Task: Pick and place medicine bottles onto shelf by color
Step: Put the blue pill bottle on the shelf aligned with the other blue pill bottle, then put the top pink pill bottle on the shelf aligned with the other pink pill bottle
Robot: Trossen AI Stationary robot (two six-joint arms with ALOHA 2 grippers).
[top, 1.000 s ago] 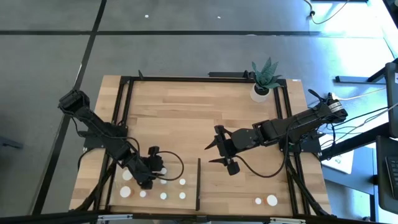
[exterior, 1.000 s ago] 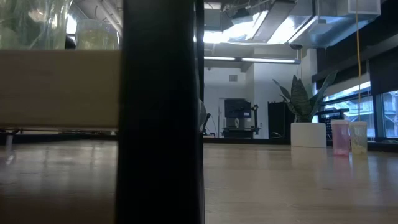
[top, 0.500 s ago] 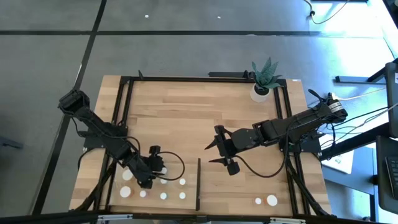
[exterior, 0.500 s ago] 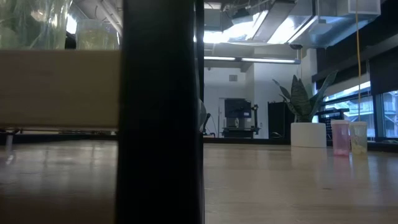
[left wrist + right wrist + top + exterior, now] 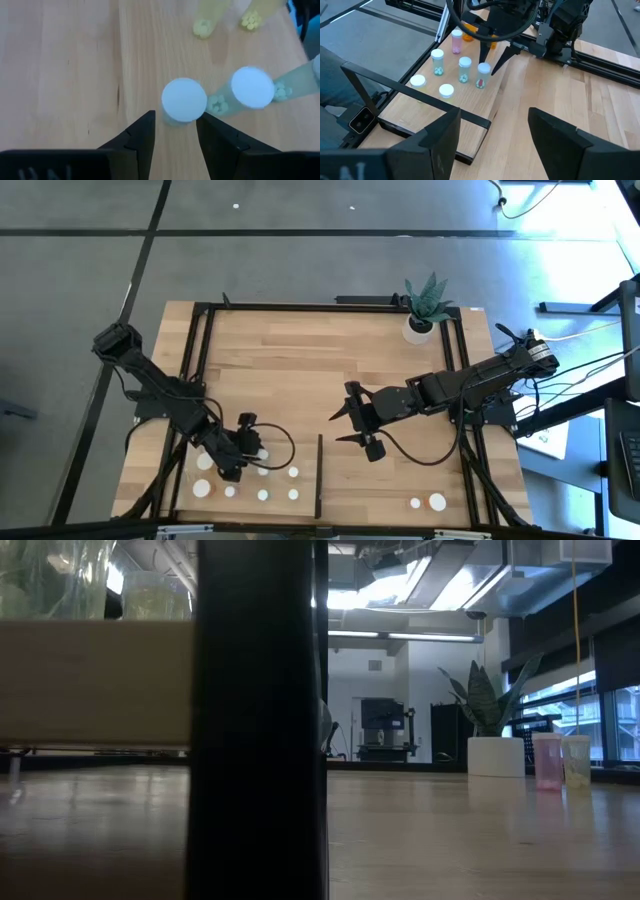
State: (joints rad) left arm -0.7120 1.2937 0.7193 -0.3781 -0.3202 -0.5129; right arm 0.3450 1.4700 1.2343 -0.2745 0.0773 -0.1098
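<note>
Here the table [image 5: 300, 370] holds the shelf [image 5: 250, 480] in its front left corner, with white-capped bottles [image 5: 293, 473] on it. The left gripper [image 5: 175, 131] hangs over one green bottle [image 5: 184, 100], fingers apart. The right gripper [image 5: 352, 427], partly open, waits mid-table.

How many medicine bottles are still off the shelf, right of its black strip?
2: a small-capped bottle and a larger-capped bottle beside it, at the table's near right edge. None apparently hidden.
</note>
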